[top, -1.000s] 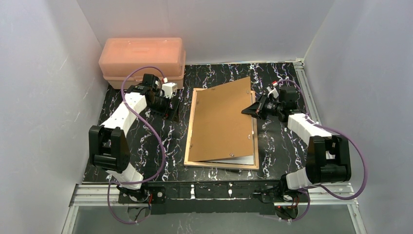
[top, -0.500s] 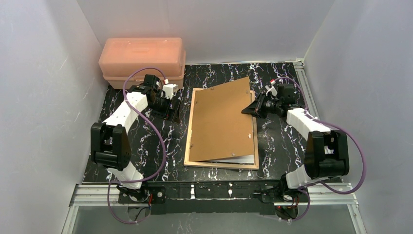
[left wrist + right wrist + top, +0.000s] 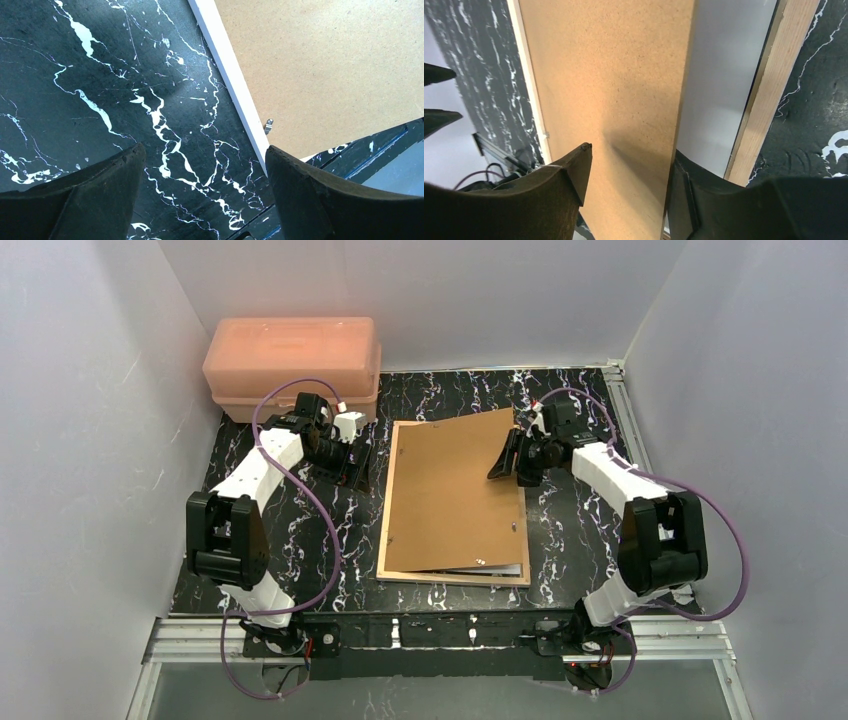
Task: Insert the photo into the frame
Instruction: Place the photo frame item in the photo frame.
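The frame [image 3: 385,532] lies face down in the middle of the table, its tan wood rim [image 3: 769,85] up and its white outer edge [image 3: 230,75] showing. The photo [image 3: 724,75] lies inside it, white back up, mostly hidden; a pale strip [image 3: 500,567] shows at the near right. A brown backing board [image 3: 450,490] rests skewed on top. My right gripper [image 3: 510,455] is open astride the board's right edge [image 3: 609,75], one finger over the board, the other over the photo. My left gripper [image 3: 355,465] hangs open over bare table [image 3: 205,200], left of the frame.
A pink plastic box [image 3: 290,365] stands at the far left, behind the left arm. White walls close in three sides. A metal rail [image 3: 625,410] runs along the table's right edge. A small metal clip [image 3: 269,125] sits on the frame's left side.
The right gripper has opened and let go of the board's right edge, turning and sinking lower there. The board's raised far corner has sunk lower. The left arm has barely moved.
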Robot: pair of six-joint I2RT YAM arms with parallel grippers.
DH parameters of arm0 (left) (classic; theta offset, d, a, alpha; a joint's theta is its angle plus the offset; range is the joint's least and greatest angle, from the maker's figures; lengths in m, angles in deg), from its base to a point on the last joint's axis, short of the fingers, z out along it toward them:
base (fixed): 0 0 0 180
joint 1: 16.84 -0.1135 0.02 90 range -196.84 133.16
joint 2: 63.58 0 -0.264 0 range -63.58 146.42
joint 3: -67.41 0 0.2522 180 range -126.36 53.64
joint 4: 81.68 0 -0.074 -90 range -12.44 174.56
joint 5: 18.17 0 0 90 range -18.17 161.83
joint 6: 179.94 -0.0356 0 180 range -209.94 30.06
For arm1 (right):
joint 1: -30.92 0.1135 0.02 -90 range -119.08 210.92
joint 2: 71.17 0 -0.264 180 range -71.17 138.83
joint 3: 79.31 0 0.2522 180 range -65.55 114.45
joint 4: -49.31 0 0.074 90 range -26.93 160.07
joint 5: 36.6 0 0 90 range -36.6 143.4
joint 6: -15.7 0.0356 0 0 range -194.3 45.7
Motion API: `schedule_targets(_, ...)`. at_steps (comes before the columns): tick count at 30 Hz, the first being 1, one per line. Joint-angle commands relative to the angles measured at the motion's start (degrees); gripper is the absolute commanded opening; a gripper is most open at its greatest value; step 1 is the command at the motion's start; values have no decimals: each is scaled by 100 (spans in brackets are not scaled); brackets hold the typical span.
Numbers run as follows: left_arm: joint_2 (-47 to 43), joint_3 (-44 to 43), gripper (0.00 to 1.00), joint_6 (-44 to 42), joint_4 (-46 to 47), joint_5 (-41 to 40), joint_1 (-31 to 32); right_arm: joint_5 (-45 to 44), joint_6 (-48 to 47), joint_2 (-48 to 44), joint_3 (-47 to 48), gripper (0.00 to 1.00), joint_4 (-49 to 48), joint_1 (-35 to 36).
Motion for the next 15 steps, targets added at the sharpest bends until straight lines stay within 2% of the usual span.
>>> schedule_targets(1, -38, 90, 88, -85, -50, 153, -16, -698, -404, 94, 593, 64, 575, 266)
schedule_targets(9, -34, 103, 88, -86, -48, 201, -16, -1506, -715, 220, 988, 84, 1169, 546)
schedule_targets(15, -67, 137, 88, -114, -43, 213, -16, -1805, -803, 429, 1160, 92, 1306, 798)
